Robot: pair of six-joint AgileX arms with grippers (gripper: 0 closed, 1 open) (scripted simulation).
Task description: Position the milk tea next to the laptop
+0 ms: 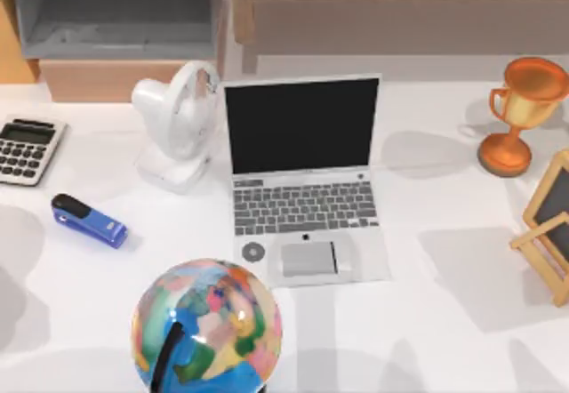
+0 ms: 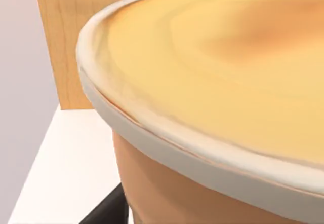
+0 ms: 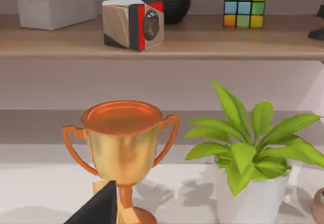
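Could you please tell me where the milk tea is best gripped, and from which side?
On the milk tea, probably the tan side wall, just under the cream rim, jaws coming in level from the side. The top is wide and smooth, and the overhanging rim should stop slipping.

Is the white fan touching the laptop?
No. In the top view the white fan stands just left of the laptop screen's left edge, and a narrow gap shows between them.

silver-grey laptop with black screen, blue stapler, orange trophy – and a globe (patchwork of many colours); tan, cream-topped milk tea.
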